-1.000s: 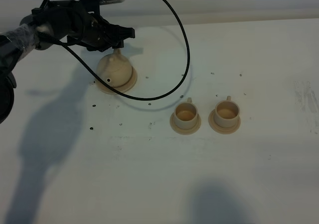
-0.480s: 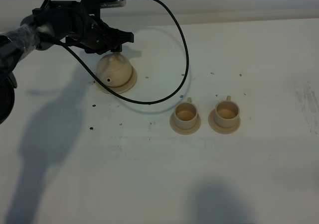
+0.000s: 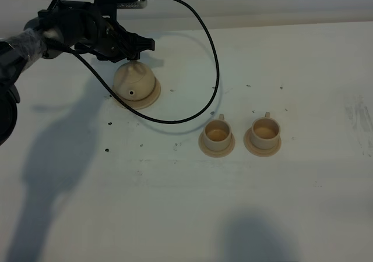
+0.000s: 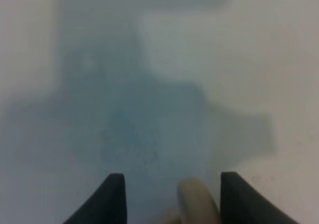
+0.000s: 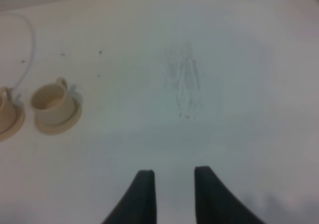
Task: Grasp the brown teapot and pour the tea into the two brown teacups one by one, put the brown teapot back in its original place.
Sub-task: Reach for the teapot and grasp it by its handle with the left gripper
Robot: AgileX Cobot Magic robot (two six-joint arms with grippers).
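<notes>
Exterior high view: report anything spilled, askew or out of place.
No spill shows; the teapot, left teacup and right teacup stand untipped. One oddity: the black cable from the left arm droops in a loop low over the table, close to the left teacup.

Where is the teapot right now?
In the high view the teapot sits on its saucer, far left, by the left end effector, left of the nearest cup.
</notes>
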